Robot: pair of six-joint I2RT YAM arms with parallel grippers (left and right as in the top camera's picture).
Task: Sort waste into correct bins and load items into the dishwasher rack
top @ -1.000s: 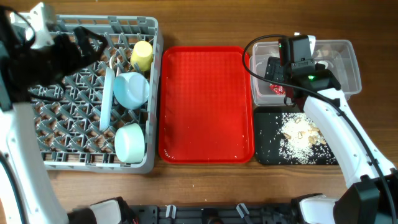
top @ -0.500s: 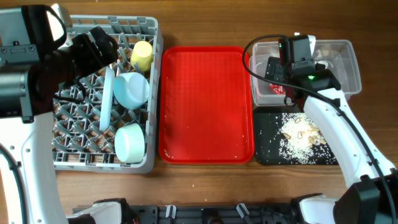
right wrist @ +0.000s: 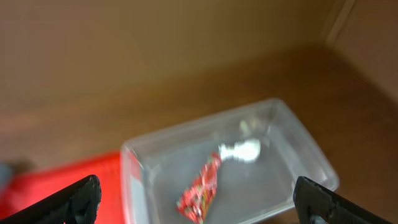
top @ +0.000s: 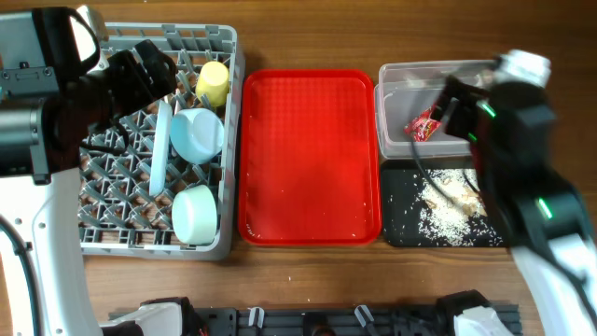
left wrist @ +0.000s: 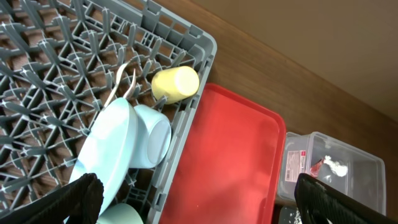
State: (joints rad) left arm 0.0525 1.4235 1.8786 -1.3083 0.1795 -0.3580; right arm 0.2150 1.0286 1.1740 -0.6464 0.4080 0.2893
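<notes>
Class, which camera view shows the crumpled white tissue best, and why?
The right wrist view: the tissue lies unobstructed in the clear tub beside the red wrapper, though blurred. The left wrist view shows it small and distant. Overhead it cannot be seen; the right arm overlaps the tub.

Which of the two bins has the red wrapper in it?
The clear tub: the red wrapper lies in it beside the tissue. The black tray holds only beige crumbs.

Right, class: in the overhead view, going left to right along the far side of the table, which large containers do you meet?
Large grey plastic pegged dishwasher rack → flat red rectangular serving tray → clear rectangular plastic tub, holding a red printed snack wrapper.
</notes>
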